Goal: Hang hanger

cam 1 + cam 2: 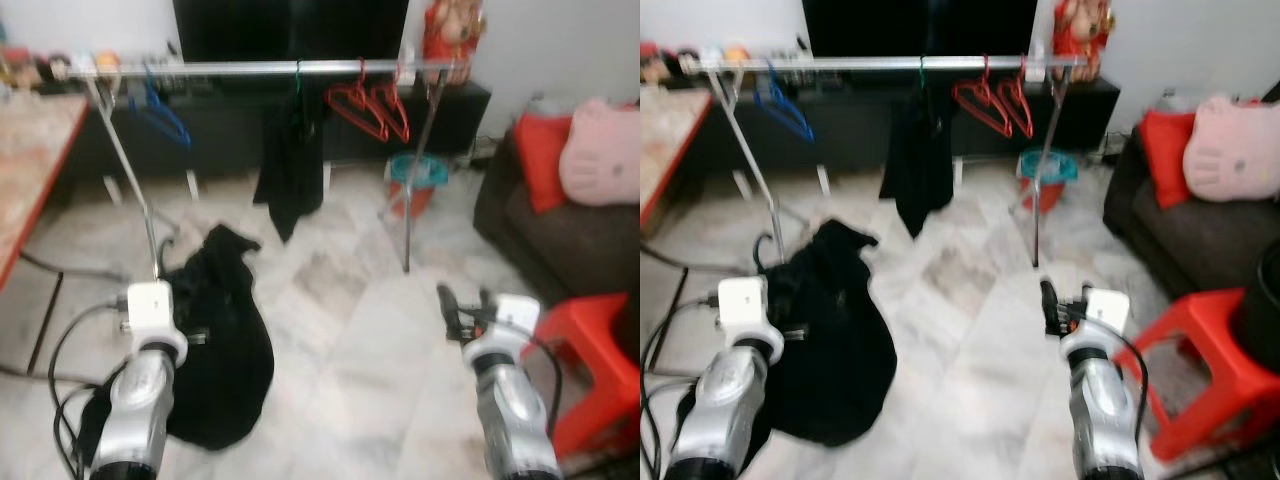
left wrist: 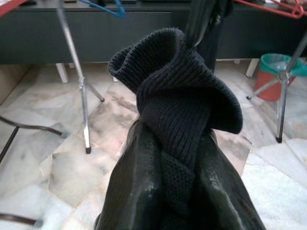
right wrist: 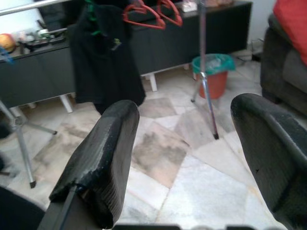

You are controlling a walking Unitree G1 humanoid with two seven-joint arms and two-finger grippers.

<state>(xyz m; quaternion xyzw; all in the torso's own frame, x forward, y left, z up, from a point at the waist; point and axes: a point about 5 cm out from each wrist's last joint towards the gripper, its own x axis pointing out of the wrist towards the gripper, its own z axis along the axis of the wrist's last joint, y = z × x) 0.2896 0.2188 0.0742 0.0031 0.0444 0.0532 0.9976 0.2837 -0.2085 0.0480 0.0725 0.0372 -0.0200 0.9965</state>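
Marble floor (image 1: pixel 340 330) ahead; left tool (image 2: pixel 172 182) is clamping black knit garment (image 2: pixel 177 96). Right tool (image 3: pixel 192 158) is gaping wide, empty. Red hangers (image 1: pixel 368 108) are hanging on rail (image 1: pixel 260 68) beyond both.

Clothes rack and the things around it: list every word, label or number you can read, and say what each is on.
No text can be read in these pictures.
Black garment hanging on the clothes rack: a small pale mark on its chest, too small and blurred to read.
Pink cushion on the sofa: a cartoon face, no lettering.
Red statue on the dark cabinet: no readable writing.
Small things on the cabinet's left end: too blurred to read.
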